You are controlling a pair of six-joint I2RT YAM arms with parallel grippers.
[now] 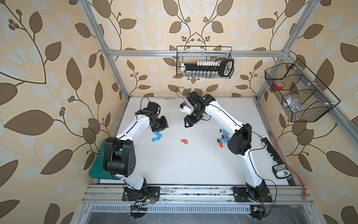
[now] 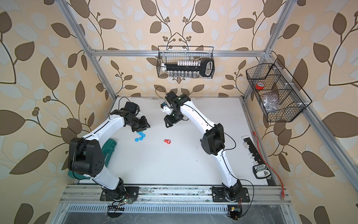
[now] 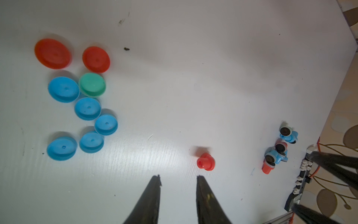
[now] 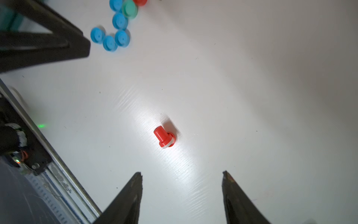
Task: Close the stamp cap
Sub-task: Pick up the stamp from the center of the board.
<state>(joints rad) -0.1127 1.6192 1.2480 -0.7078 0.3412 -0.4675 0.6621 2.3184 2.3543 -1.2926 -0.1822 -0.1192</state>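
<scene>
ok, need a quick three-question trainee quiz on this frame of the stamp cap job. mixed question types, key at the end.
1. True or false: the left hand and the right hand are both open and empty.
2. Where is the red stamp? A: in the left hand. B: on the table, between the two arms. C: in the right hand.
3. Fill in: the left wrist view shows ___ blue caps loose on the table.

Key: 1 true. 2 B. 3 five.
</scene>
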